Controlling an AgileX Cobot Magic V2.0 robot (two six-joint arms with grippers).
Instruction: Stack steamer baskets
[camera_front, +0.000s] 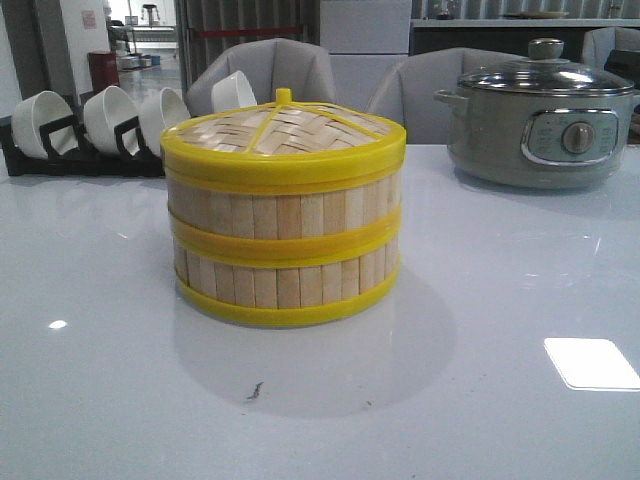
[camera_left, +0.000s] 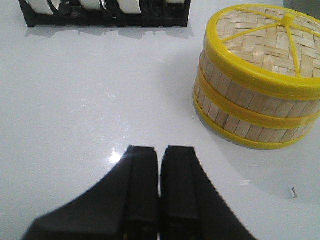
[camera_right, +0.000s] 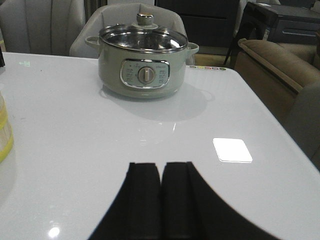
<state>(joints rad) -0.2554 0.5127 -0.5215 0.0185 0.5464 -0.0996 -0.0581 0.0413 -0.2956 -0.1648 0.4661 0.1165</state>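
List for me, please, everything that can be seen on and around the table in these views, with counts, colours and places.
steamer baskets: two, light-wood slats with yellow rims, stacked one on the other at the table's middle
woven lid: one, bamboo with yellow rim and knob, on top of the stack
electric pot: one, grey-green with glass lid, far right of the table
bowl rack: one, black, far left of the table
bowls: four showing, white, tilted in the rack
table: one, glossy white
chairs: at least two, grey, behind the table
left gripper: black, shut, empty, beside the stack
right gripper: black, shut, empty, facing the pot
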